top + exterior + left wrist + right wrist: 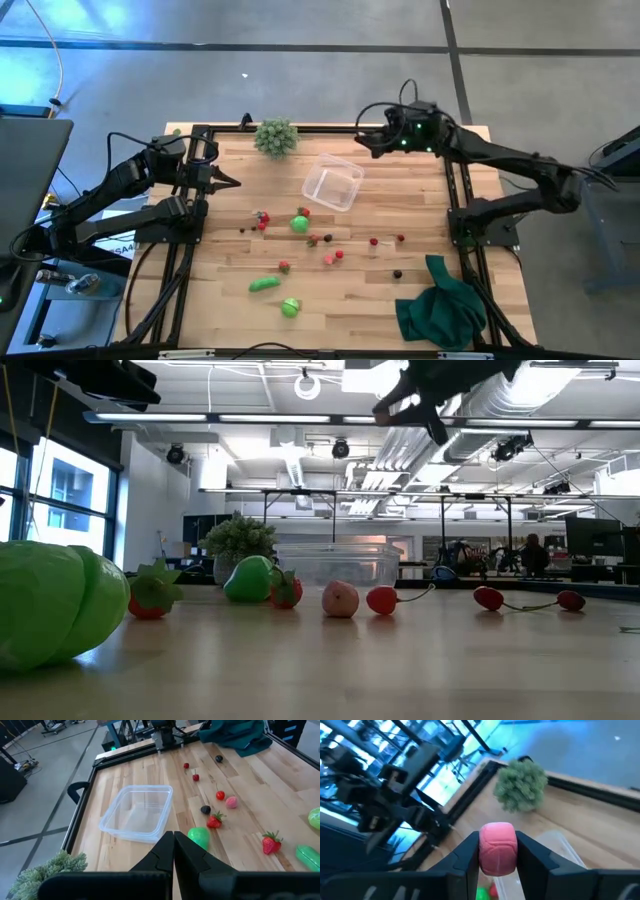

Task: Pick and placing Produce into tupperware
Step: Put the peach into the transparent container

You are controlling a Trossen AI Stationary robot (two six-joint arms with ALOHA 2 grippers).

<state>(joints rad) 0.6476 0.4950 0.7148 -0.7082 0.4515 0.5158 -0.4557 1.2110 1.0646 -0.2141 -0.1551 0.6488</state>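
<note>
1. My right fingers (497,865) are closed on a pink round fruit (497,847), held up in the air near the back right of the table (400,300).
2. The clear container (333,183) sits below and just ahead of that grip, with the spiky green ball (275,136) behind it.
3. My left fingers (173,851) are pressed fully together, holding nothing, at the table's left edge.
4. The remaining produce lies scattered in front of the container: red berries (375,241), a bright green round piece (299,224), a green oblong one (264,285).
5. A dark green cloth (440,305) lies at the front right corner.
</note>
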